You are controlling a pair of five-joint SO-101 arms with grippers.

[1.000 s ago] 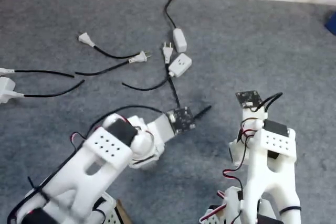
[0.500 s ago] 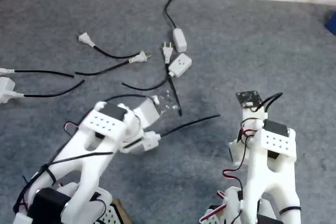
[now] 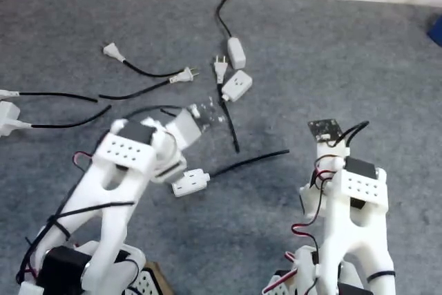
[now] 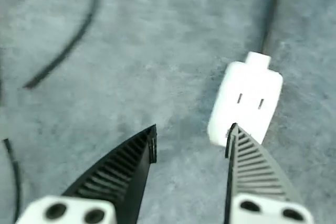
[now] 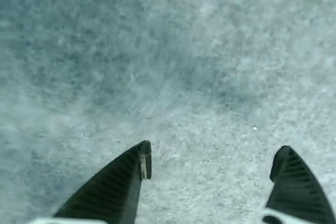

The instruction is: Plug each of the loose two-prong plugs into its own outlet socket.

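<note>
1. Left gripper [image 4: 192, 128]: about half open, nothing held. In its wrist view one fingertip sits at the near end of the white socket [image 4: 245, 103], and the other is over bare carpet [image 4: 131, 40]. We're off-centre.
2. In the high view that socket lies flat at lower middle-left, just beside the left arm's wrist. Its black cord [image 3: 248, 162] runs off toward the right of the frame.
3. Our read is that the step in hand is leaving this socket where it lies. To grab it later, we'd shift sideways until the body sits between both fingers, then close across the narrow sides. We'd keep the slot face uncovered and the cord end clear of the jaws.
4. Right gripper [image 5: 213, 148]: wide open, empty, above carpet at the high view's lower right. If it later brings a plug, we'd present the slots toward it.
5. Upper middle: a two-prong plug [image 3: 220, 68] lies just beside a second socket [image 3: 237, 86], with a white cord block [image 3: 236, 52] beyond. Cords cross here, so lifting one could drag the others.
6. Upper left, farthest: a pronged plug [image 3: 184, 74] and a small white plug [image 3: 110, 51], both loose and apart from any socket.
</note>
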